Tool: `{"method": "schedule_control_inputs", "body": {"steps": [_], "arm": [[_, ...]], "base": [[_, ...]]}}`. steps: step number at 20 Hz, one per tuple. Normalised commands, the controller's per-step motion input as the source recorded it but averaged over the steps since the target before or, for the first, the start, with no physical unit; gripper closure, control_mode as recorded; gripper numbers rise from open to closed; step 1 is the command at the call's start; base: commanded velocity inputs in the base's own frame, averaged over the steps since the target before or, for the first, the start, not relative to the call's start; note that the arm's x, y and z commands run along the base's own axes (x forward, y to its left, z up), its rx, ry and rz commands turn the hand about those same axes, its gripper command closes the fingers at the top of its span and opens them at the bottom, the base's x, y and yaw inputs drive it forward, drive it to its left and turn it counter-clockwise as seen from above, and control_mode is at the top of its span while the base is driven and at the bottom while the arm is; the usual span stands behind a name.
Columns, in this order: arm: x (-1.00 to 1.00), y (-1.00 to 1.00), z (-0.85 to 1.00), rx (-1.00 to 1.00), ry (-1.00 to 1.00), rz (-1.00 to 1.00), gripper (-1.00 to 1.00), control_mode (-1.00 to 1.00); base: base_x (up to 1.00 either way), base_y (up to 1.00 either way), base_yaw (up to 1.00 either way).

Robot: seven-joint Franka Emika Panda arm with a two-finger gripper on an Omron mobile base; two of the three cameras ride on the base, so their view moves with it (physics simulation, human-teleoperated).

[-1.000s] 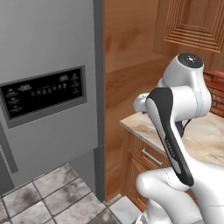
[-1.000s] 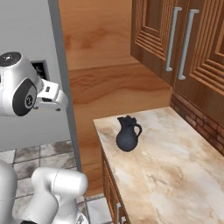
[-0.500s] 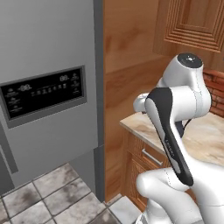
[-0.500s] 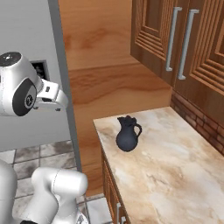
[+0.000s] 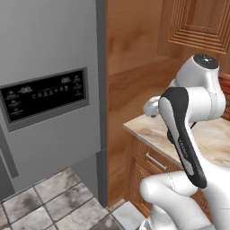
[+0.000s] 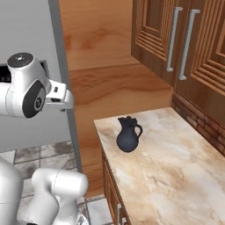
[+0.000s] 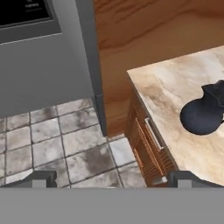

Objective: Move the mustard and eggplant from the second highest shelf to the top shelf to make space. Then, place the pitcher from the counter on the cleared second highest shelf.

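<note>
Dark pitcher (image 6: 128, 135) upright on the beige worktop (image 6: 176, 167), near its fridge-side edge, handle toward the brick wall; gripper (image 7: 109, 178) spread wide, above the floor beside the worktop, well apart from the pitcher; grey fridge (image 5: 49, 90) closed

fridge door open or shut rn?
Shut. The grey fridge door sits flush, its panel facing out; no shelves visible. The pitcher stands upright on the counter.

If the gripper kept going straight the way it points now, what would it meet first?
Judging by the hand view, the open gripper aims down at the tiled floor by the cabinet corner. Nothing seems to lie between, though depth is unclear. The pitcher sits off to one side.
</note>
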Motion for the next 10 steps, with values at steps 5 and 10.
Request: {"method": "schedule_control_inputs", "body": {"steps": [5, 10], "arm": [[0.00, -0.52, -0.10, 0.00, -0.04, 0.29, -1.00, -1.00], [0.00, -0.30, -0.14, 0.00, -0.04, 0.27, -1.00, -1.00]], "base": [[0.00, 0.00, 0.00], [0.00, 0.00, 0.00]]}}
